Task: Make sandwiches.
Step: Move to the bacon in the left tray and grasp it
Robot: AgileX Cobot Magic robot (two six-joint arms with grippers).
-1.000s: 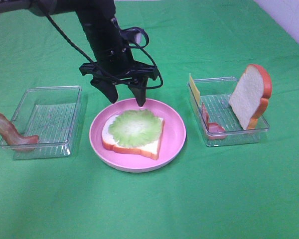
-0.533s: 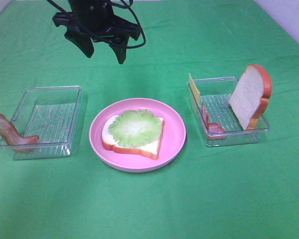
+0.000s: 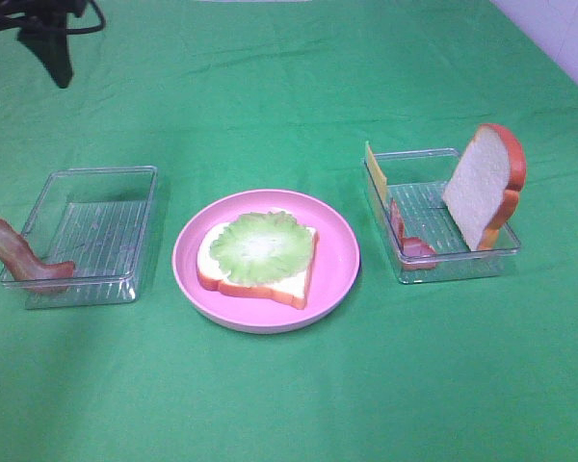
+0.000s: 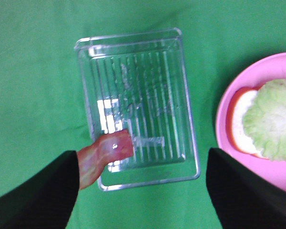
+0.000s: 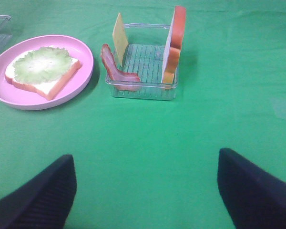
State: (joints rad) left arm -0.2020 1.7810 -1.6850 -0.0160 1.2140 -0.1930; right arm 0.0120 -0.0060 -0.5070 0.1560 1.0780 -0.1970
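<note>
A white square toy bread slice with orange-brown crust (image 3: 291, 286) lies flat on the round pink plate (image 3: 339, 252), its rounded end toward the left tray and its squared corners toward the right tray. A pale green ruffled lettuce leaf (image 3: 260, 245) lies flat on top of it and covers most of the white face.

The plate sits in the middle of the green cloth-covered tabletop (image 3: 289, 404), between two clear plastic rectangular trays. In the right tray (image 3: 443, 269) a second bread slice (image 3: 484, 183) stands on edge with its domed top up, tilted away from the plate and leaning on the tray's outer wall, its white face turned toward the plate. A thin yellow cheese slice (image 3: 374, 168) stands upright at the wall nearest the plate. Beside it a reddish wavy strip (image 3: 405, 236) runs along that same wall.

A reddish-brown bacon strip (image 3: 19, 255) hangs across the outer wall of the left tray (image 3: 96, 173), one end on the ribbed floor, the other pointing up and away from the plate.

The left gripper (image 4: 142, 151) hangs above the left tray with its jaws spread, pinching nothing. The right gripper (image 5: 145, 155) is over bare cloth, near the right tray, spread wide and empty.
</note>
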